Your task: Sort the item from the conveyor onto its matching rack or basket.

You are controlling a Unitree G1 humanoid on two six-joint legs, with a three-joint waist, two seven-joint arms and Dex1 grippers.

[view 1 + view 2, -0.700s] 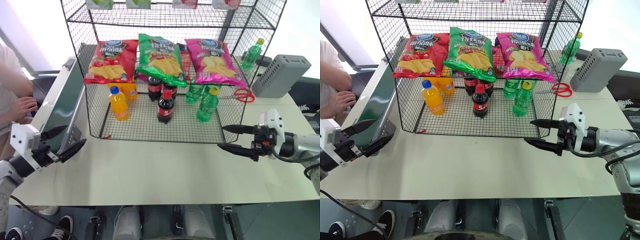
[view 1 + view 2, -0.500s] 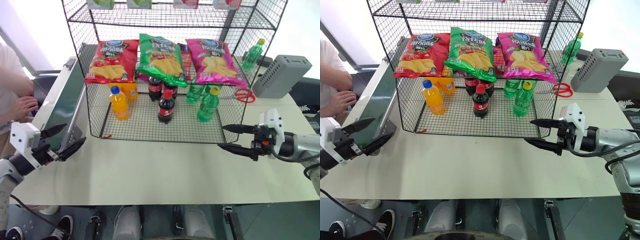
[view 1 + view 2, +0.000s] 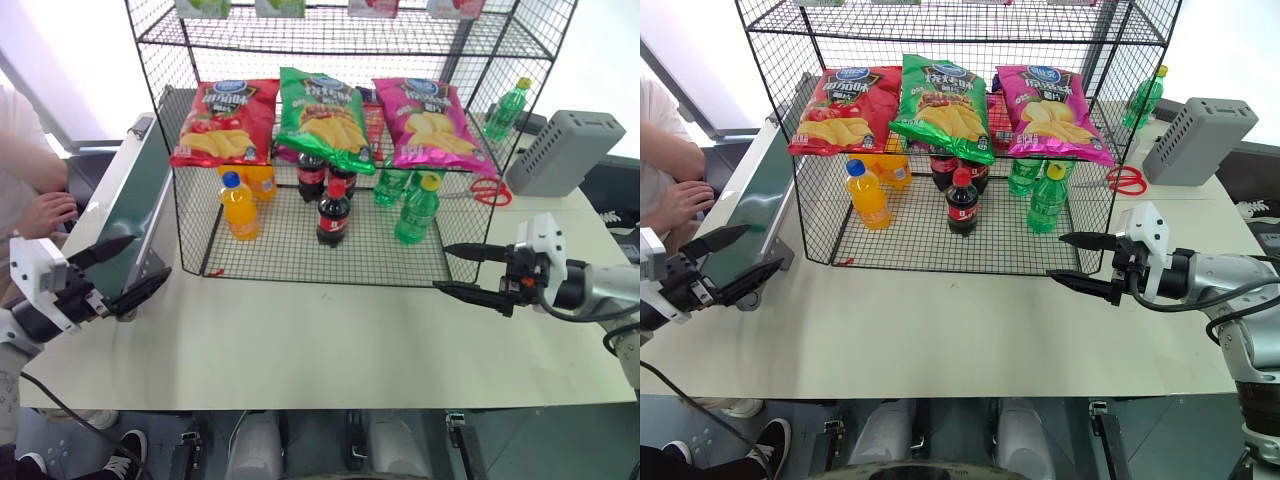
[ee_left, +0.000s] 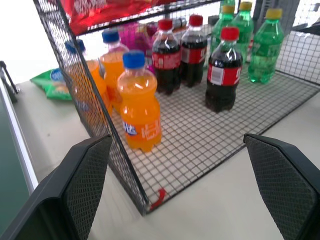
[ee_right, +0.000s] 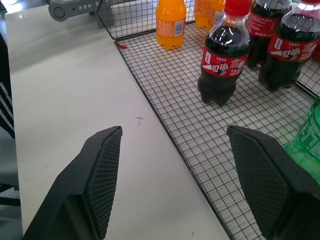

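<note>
The item, a magenta-pink crisp bag (image 3: pixel 428 115), lies on the middle tier of the black wire rack (image 3: pixel 330 262), at its right end beside a green bag (image 3: pixel 322 112) and a red bag (image 3: pixel 222 120). The conveyor (image 3: pixel 125 210), a dark green belt with grey rails, runs along the table's left side. My left gripper (image 3: pixel 148 262) hovers open and empty at the conveyor's near end, pointing toward the rack. At the rack's front right corner my right gripper (image 3: pixel 442 267) is open and empty, with its fingers (image 5: pixel 102 170) spread over the table edge of the bottom grid.
Orange (image 4: pixel 140 107), cola (image 5: pixel 222 62) and green (image 3: pixel 415 210) bottles stand on the rack's bottom tier. A person's hand (image 3: pixel 45 215) rests left of the conveyor. A grey box (image 3: pixel 560 150), red scissors (image 3: pixel 487 188) and a green bottle (image 3: pixel 505 108) sit right of the rack.
My left gripper has drifted slightly to the left, still open. The right gripper has kept its place.
</note>
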